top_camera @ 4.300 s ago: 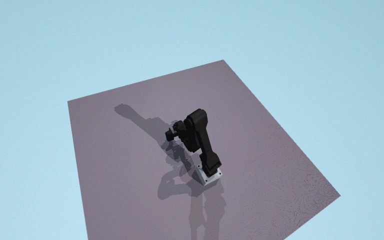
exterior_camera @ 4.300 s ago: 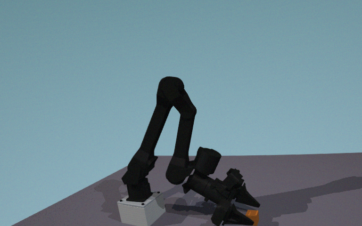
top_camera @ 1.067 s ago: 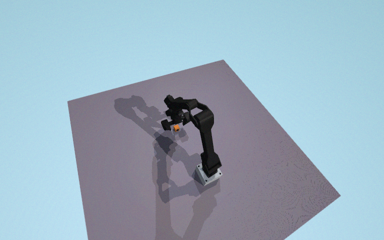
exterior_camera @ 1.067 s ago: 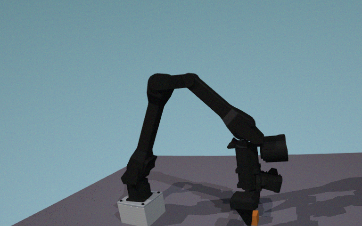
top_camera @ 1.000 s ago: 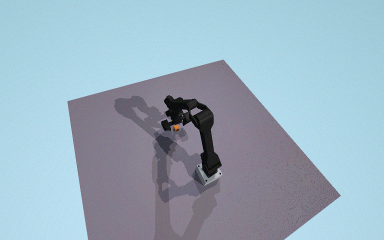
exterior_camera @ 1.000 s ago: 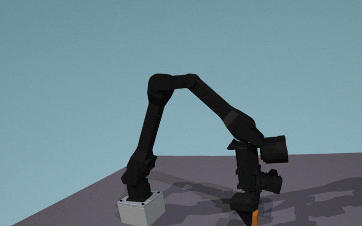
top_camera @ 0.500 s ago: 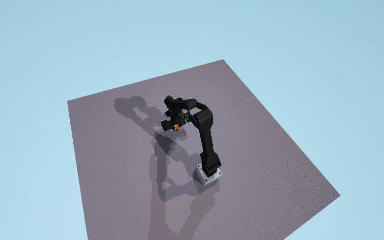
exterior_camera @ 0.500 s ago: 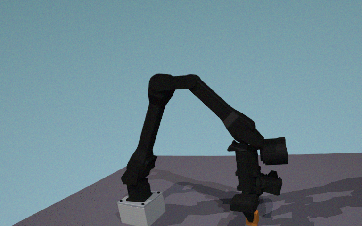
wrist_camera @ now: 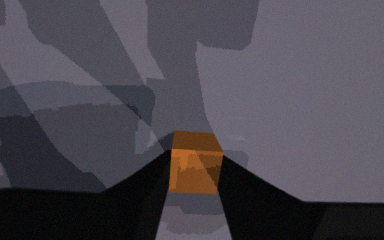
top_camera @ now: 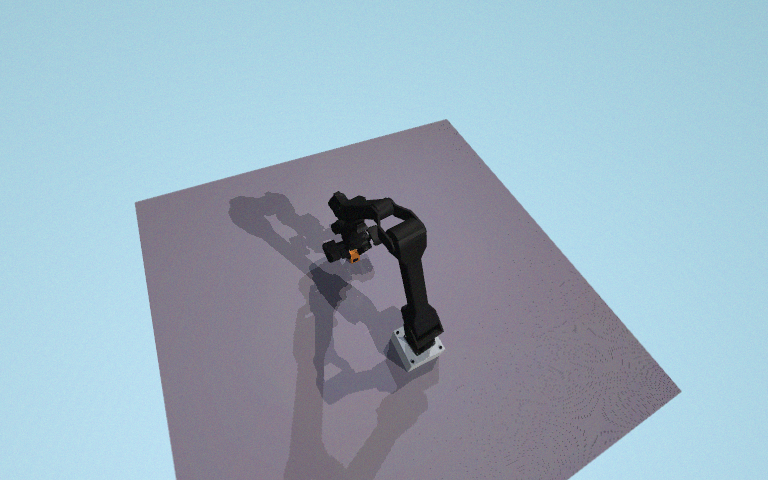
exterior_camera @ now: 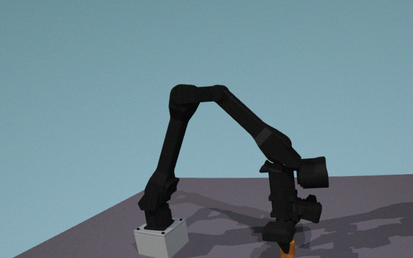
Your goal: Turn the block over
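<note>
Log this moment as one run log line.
phase: grasp | tool: shut on orange block | block: pinched on two sides, at the table | flip: not yet done

A bare test setup with no room around it: a flat, square purple-grey bench (top_camera: pixel 509 316) stands against an even pale blue backdrop with no walls or furniture in view. One black arm (exterior_camera: pixel 179 136) rises from a small grey base block (exterior_camera: pixel 161 242) fixed to the bench. Hard-edged shadows from more than one light cross the surface.
</note>
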`<state>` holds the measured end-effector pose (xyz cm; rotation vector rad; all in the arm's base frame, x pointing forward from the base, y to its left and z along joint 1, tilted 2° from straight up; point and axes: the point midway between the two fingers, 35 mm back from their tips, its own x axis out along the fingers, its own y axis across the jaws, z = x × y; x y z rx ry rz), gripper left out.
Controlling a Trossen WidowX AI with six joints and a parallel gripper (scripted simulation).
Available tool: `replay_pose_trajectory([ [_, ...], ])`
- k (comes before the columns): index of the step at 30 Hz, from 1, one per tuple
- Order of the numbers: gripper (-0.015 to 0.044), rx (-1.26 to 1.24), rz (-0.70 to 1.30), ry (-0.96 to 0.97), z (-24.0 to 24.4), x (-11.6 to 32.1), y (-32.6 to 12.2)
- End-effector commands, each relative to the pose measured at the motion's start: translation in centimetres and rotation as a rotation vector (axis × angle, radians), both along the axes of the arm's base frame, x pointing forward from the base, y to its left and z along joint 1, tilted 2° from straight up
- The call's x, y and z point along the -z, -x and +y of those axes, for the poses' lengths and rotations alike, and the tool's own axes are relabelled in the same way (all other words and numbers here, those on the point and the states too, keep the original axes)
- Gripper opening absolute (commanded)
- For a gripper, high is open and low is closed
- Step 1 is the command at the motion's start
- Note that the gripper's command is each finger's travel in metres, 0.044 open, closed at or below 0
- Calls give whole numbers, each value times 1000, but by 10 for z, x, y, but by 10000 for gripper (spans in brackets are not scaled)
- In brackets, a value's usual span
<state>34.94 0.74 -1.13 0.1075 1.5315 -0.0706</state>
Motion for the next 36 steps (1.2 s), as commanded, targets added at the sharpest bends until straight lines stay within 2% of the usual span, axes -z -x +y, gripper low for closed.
replay_pose_trajectory([
  [1,0,-3,-1,-4,0,-11,0],
  [4,0,-3,-1,-4,0,-28,1],
  [9,0,-3,-11,-2,0,-29,1],
  [36,0,7,-443,49,1,-18,3],
])
